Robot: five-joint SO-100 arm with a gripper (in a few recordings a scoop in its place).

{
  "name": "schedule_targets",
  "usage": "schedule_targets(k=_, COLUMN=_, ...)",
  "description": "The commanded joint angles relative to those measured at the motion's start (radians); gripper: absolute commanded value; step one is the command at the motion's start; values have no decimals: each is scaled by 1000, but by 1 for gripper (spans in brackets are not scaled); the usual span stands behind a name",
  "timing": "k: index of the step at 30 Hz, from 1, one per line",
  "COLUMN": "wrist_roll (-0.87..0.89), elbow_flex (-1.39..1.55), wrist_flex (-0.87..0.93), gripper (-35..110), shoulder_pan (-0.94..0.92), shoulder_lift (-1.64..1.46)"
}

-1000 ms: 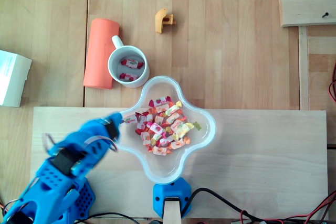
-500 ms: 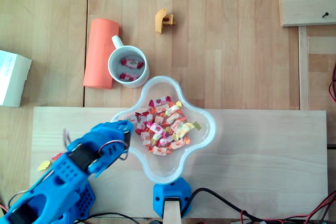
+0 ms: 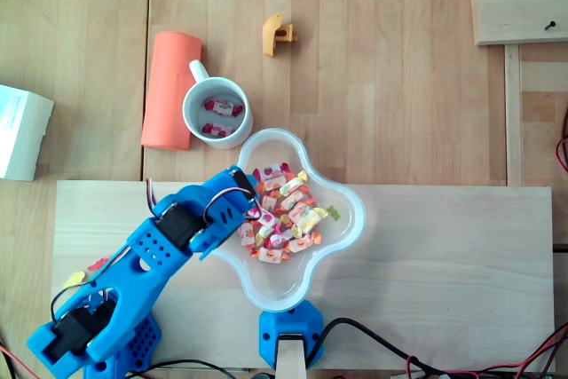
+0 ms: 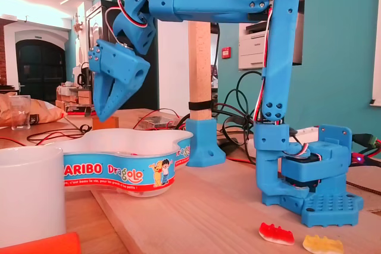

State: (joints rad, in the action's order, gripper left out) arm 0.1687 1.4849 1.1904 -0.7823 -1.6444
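Right now I have the blue two-finger gripper [image 3: 242, 185] hanging over the left lobe of the white clover-shaped plastic tub [image 3: 358, 216]. In the fixed view, the gripper [image 4: 105, 110] points down at a slant with its tip above the tub's rim and clear of it. The fingers taper to one point from this side, and they are pressed together, with nothing between them.

The heap of small wrapped candies in red, pink and yellow [image 3: 284, 210] fills the middle of the tub, and the nearest ones lie just beside the gripper tip in the overhead view. In the fixed view the tub's printed wall [image 4: 119, 173] hides the sweets from me.

Just above and left of the tub in the overhead view stands a white ceramic mug [image 3: 188, 113], which has two more red-and-white wrapped candies [image 3: 217, 117] in its bottom. The mug [image 4: 30, 197] fills the lower left corner of the fixed view. An orange cylinder [image 3: 169, 88] lies flat against the mug's left side, touching it or nearly so. A small yellow-orange plastic piece [image 3: 277, 35] sits well apart, further up the table.

The arm's base stands on a pale wooden board [image 3: 444, 281], with a red gummy sweet [image 4: 275, 233] and a yellow gummy sweet [image 4: 321, 244] lying on the board just in front of it.
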Motion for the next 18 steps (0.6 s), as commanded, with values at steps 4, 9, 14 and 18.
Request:
schedule_targets(k=4, wrist_roll=-83, elbow_flex=-63, wrist_flex=2, gripper=-1, shoulder_pan=18, shoulder_lift=0)
schedule_targets(k=9, wrist_roll=-92, elbow_flex=-35, wrist_flex=-17, gripper=-1, shoulder_pan=2, shoulder_lift=21)
schedule_targets(k=14, wrist_roll=-124, elbow_flex=-55, wrist_flex=-18, gripper=-1, shoulder_pan=2, shoulder_lift=21)
schedule_targets(k=18, wrist_roll=-275, elbow_flex=-60, wrist_flex=-18, gripper=-1, shoulder_pan=-11, shoulder_lift=25)
